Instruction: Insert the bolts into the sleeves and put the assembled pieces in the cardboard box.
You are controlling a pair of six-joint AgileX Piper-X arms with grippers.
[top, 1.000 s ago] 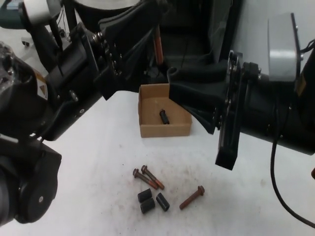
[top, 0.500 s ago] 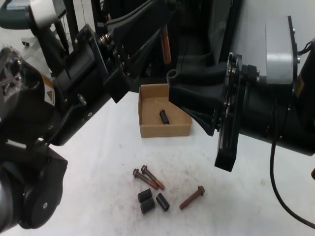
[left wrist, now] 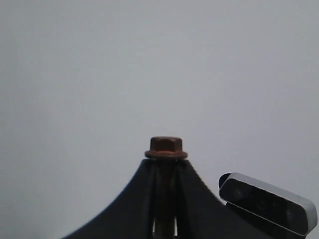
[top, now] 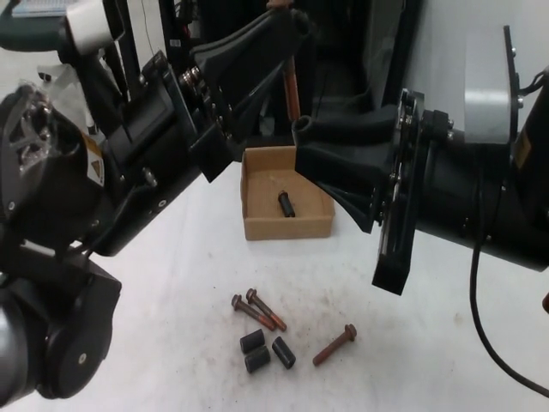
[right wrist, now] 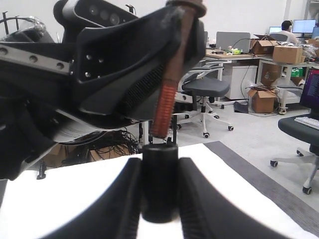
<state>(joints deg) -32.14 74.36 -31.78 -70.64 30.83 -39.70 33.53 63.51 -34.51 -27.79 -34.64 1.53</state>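
Left gripper [left wrist: 166, 173] is clamped on a rusty bolt [right wrist: 167, 97], head up, threads pointing down. Right gripper [right wrist: 160, 162] is pinching the black sleeve [right wrist: 159, 186] upright directly underneath, bore facing the tip. Both are held up off the bench.

Black left claw [top: 290, 26], grey wrist camera [top: 493, 73], orange warning sticker [top: 93, 163].

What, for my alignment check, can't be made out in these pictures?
- Right wrist view: whether the bolt is in line with the sleeve bore; the sleeve's blurred rim hides its opening.
- Left wrist view: the bolt's shank, hidden inside the left end effector.
- High view: whether the piece in the cardboard box holds a bolt; too small.
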